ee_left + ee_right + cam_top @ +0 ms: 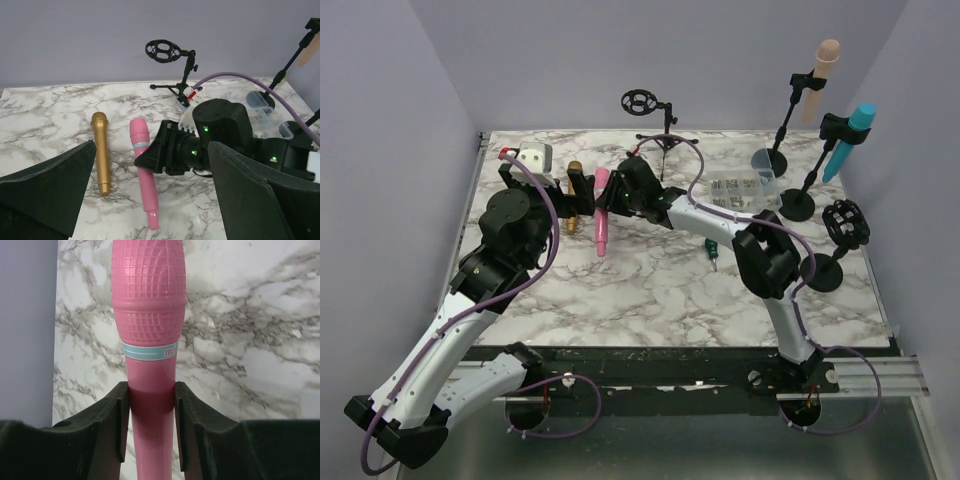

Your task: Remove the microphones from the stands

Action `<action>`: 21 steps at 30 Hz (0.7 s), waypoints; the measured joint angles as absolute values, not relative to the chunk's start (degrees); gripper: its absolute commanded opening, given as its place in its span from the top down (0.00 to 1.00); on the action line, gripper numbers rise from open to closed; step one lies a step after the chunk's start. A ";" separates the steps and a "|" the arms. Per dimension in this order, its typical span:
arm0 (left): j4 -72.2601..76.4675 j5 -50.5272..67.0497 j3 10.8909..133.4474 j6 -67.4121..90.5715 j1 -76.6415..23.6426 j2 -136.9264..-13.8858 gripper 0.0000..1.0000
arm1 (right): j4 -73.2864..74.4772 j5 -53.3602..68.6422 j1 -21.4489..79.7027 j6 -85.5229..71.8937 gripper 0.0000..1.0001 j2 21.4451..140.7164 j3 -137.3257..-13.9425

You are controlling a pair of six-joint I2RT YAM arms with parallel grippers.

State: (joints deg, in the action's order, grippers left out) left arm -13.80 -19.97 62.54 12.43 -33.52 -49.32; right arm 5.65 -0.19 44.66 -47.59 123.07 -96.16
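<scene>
A pink microphone [603,215] is held above the marble table left of centre, head towards the back. My right gripper [616,196] is shut on its handle just below the blue band, both pads against it in the right wrist view [150,390]. In the left wrist view the pink microphone [145,175] is held in the right gripper [155,157]. A gold microphone [101,155] lies just left of it. My left gripper [151,145] is open and empty, hovering near both microphones. An empty shock-mount stand [640,100] stands behind them.
At the right stand a stand holding a beige microphone [825,65], one holding a blue microphone [855,135] and an empty shock-mount stand [845,222]. A clear parts box [740,190] and a green screwdriver [711,250] lie near the right arm.
</scene>
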 measured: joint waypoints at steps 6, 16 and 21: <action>-13.80 -19.97 62.54 12.03 -33.52 -49.34 0.02 | 6.33 -1.34 44.36 -47.99 0.91 134.26 -109.67; -13.80 -19.94 62.54 12.03 -33.52 -49.56 0.01 | 9.26 -0.95 41.63 -49.50 0.89 146.85 -123.39; -13.80 -19.92 62.54 12.05 -33.52 -49.82 0.02 | 9.74 0.40 40.03 -50.59 0.88 149.40 -125.97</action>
